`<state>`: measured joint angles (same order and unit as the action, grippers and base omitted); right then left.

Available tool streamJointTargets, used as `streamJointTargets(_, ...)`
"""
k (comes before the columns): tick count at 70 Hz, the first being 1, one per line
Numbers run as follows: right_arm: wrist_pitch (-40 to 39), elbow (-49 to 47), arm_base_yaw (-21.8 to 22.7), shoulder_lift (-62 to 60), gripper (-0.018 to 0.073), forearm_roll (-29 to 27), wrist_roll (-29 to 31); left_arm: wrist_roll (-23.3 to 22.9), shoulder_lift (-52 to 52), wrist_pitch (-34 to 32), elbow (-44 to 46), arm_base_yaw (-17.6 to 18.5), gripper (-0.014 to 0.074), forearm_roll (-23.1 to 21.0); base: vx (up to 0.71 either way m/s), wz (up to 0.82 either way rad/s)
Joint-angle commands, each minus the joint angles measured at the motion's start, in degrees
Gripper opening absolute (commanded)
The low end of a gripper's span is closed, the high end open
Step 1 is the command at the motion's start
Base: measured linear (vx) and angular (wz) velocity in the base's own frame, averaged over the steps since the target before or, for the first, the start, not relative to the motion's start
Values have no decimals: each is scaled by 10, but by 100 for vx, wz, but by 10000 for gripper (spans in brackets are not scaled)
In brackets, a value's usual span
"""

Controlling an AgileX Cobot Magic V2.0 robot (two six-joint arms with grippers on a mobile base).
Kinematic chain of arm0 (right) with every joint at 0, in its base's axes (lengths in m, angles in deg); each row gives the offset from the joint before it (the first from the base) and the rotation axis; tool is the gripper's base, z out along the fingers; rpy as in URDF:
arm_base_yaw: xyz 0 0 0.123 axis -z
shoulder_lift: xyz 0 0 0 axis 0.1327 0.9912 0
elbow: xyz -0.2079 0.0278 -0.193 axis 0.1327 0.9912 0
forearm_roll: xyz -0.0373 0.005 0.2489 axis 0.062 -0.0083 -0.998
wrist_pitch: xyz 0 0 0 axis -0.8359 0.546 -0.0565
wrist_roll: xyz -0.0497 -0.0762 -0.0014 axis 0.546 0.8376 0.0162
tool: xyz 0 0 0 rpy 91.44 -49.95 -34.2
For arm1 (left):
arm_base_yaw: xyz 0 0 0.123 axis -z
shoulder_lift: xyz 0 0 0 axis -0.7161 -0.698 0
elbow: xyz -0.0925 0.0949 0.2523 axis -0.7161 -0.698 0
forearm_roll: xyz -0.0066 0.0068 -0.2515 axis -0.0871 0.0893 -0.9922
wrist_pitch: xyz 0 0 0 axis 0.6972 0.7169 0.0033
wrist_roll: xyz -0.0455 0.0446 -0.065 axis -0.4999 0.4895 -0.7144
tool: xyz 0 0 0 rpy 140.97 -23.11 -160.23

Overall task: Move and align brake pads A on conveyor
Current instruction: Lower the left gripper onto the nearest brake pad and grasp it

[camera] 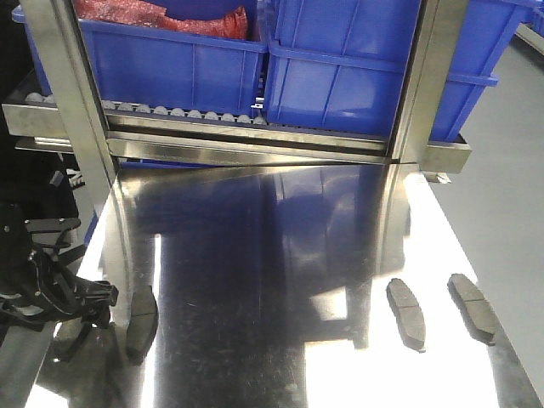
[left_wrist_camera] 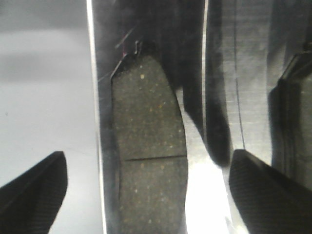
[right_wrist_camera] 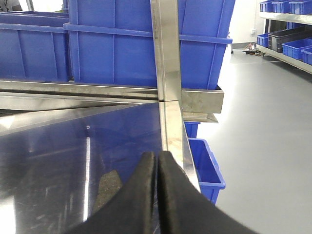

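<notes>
Blue plastic bins [camera: 357, 76] sitting on a metal roller track [camera: 170, 113], one holding red crumpled material [camera: 161, 19].
Left fingers [left_wrist_camera: 39, 190] straddling a dark-grey grooved brake pad [left_wrist_camera: 148, 126], apart; right fingers [right_wrist_camera: 168, 195] pressing together.

On the worktop [camera: 255, 255], the left pad [camera: 142, 319] lies near the front at the left edge, below the left tool [left_wrist_camera: 146, 161], between its fingers and touching neither. The middle pad [camera: 406, 313] and right pad [camera: 472, 306] lie side by side, apart, at the front right. Behind the worktop runs the roller track [camera: 170, 112], with the left bin [camera: 170, 72] and right bin [camera: 357, 76] on it.
</notes>
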<state>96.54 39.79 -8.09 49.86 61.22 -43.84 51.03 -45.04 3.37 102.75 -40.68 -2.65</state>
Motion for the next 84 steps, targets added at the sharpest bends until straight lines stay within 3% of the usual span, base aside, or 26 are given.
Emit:
streamJointTargets(1,-44,4,0,-6,-3,3,6,-2,19,-9,17,4,589,-3,0,0)
streamJointTargets(23,-44,4,0,-6,-3,3,6,-1,18,-19,17,4,471,-2,0,0)
streamJointTargets(57,-44,4,0,-6,-3,3,6,12,18,-24,17,4,117,-2,0,0)
streamJointTargets(84,-44,4,0,-6,-3,3,6,14,95,-77,-24,4,100,-3,0,0)
